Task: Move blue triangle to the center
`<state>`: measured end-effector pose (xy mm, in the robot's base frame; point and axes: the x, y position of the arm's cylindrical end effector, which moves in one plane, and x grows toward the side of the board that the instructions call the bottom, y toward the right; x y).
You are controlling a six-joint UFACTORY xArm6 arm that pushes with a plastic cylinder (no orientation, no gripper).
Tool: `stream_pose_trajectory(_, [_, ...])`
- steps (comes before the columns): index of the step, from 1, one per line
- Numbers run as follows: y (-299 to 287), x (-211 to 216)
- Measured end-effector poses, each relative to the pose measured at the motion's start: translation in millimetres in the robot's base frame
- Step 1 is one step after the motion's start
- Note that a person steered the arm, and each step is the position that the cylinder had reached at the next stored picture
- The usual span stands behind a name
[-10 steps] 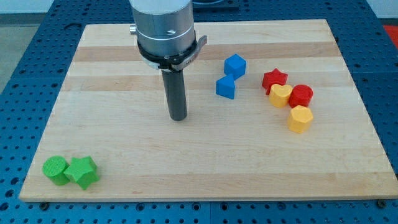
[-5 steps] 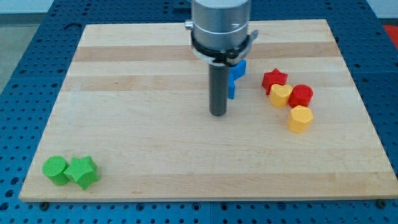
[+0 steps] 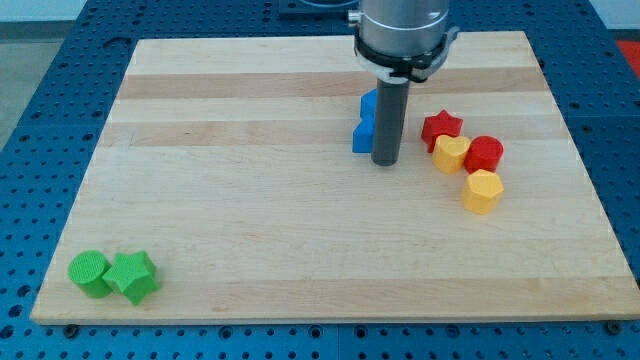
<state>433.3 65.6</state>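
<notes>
The blue triangle [image 3: 361, 138] lies on the wooden board [image 3: 250, 200] right of centre, towards the view's top. A second blue block [image 3: 368, 103] sits just above it, its shape hidden by the rod. My tip [image 3: 386, 160] rests on the board right against the blue triangle's right side, covering part of both blue blocks. The rod stands between the blue blocks and the red and yellow group.
A red star [image 3: 441, 127], a yellow heart [image 3: 451, 153], a red round block [image 3: 484, 154] and a yellow block [image 3: 482, 190] cluster at the view's right. A green round block [image 3: 88, 272] and a green star [image 3: 133, 276] sit at the bottom left.
The rod has moved from the board's left-centre to the right, passing in front of the blue blocks to their right side. The blue triangle has shifted and turned slightly; no other block has visibly moved.
</notes>
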Motion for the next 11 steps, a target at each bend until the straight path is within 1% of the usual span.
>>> stream_pose_trajectory(3, [11,-38])
stream_pose_trajectory(5, [9,-49])
stream_pose_trajectory(11, [-89,-55])
